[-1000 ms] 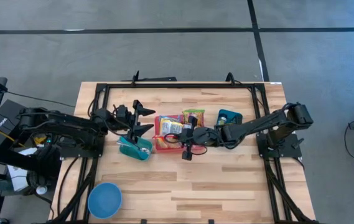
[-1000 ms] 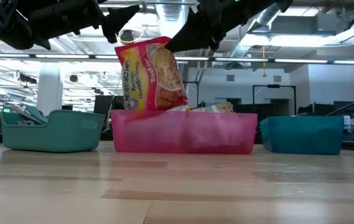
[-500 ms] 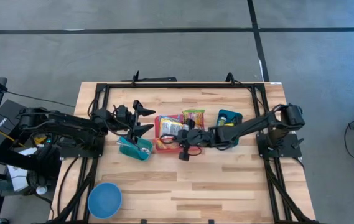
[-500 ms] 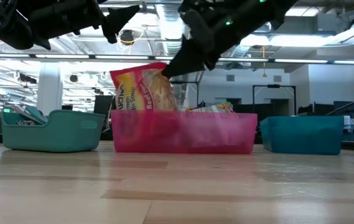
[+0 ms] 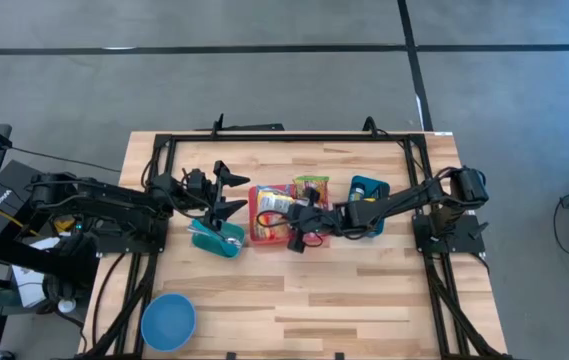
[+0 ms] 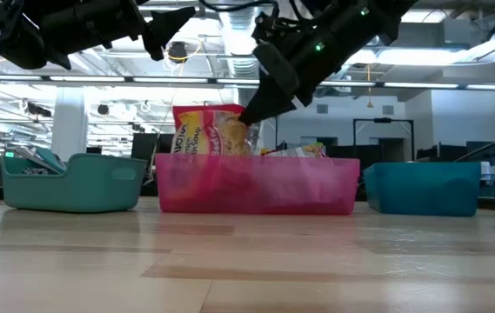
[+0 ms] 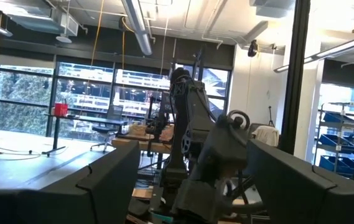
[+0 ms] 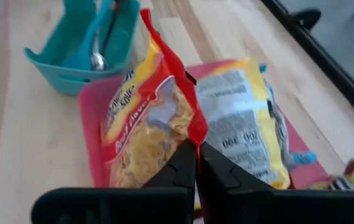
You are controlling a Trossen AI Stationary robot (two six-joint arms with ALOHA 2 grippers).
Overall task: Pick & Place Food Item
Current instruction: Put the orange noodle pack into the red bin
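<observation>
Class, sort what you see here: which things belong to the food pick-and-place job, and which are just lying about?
Part of the job:
right gripper, shut on the noodle packet
pink bin
second packet

Lying about:
left teal bin with a spoon
right teal bin
blue bowl
left gripper, open

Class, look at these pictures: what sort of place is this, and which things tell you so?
Probably a robotics lab in an open office: a dark two-armed robot's right end effector works over a wooden table, under exposed ceiling ducts, with desks and office chairs behind.
</observation>
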